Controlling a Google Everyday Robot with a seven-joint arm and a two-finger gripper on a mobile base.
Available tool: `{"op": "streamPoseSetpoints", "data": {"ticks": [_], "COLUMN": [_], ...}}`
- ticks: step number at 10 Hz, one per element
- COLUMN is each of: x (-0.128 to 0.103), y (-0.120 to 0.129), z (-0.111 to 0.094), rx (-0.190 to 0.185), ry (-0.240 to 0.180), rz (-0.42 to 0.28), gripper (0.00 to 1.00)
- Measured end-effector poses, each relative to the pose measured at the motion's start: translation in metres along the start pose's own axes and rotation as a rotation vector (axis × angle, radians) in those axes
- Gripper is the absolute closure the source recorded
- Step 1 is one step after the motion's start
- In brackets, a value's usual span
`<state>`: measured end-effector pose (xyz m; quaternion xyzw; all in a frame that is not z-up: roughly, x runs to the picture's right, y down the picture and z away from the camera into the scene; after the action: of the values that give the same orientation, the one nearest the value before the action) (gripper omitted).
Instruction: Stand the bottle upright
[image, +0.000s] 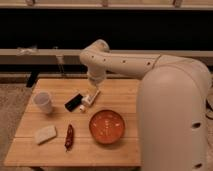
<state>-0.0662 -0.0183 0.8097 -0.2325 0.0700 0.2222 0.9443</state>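
While checking progress, note the bottle (89, 99) lying on its side beneath the gripper (93, 91): not yet upright.

Starting at the near edge of the table (95, 155), find a pale block (45, 134), a red chili (69, 137) and an orange bowl (107, 125), all apart from the work. Further back, locate a white cup (43, 101), a flat black object (74, 101) and, just beside that, the bottle, laid at a slant near mid-table. Read the gripper as high over the far end of the bottle, jaws spread wide and closed on nothing. Behind, trace the arm (115, 62) up and right to the robot body (175, 115). Count as done: approach only. Count as left: close on the bottle, lift, tip to vertical, set down on its base, release.
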Motion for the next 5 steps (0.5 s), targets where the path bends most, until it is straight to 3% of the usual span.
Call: {"op": "streamPoseSetpoints", "data": {"ticks": [3, 5], "x": [-0.054, -0.084], "y": [0.007, 0.012], "z": [0.004, 0.024], "rx": [0.147, 0.239], "ry": [0.021, 0.051], "rz": [-0.188, -0.346], "gripper": [0.20, 0.20]}}
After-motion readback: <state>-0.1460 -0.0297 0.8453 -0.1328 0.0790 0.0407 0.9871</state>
